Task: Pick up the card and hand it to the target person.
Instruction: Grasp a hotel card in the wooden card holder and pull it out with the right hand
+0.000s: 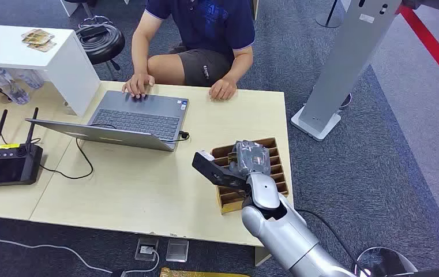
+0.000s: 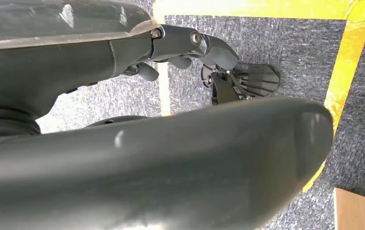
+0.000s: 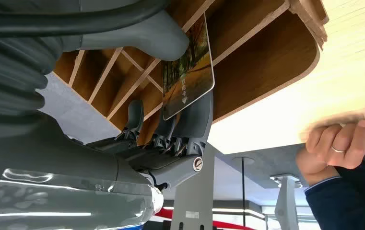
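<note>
My right hand (image 1: 250, 160) hovers over the wooden slotted card rack (image 1: 274, 173) at the table's right side. In the right wrist view a card (image 3: 188, 72) printed with autumn trees is pinched between the thick thumb (image 3: 137, 33) and the dark fingers (image 3: 194, 120), just above the rack's dividers (image 3: 247, 52). The person (image 1: 202, 34) in a dark blue shirt sits across the table, both hands resting on it; one fist (image 3: 338, 143) lies on the table edge beyond the rack. My left hand (image 2: 185, 43) hangs over the carpet and holds nothing, fingers apart from the thumb.
An open laptop (image 1: 130, 121) lies mid-table with a cable (image 1: 78, 156) trailing from it. A black remote controller (image 1: 6, 164) sits at the left. A white bench (image 1: 38, 52), a black stool (image 1: 98, 40) and a grey stand (image 1: 338, 75) surround the table (image 1: 147, 196).
</note>
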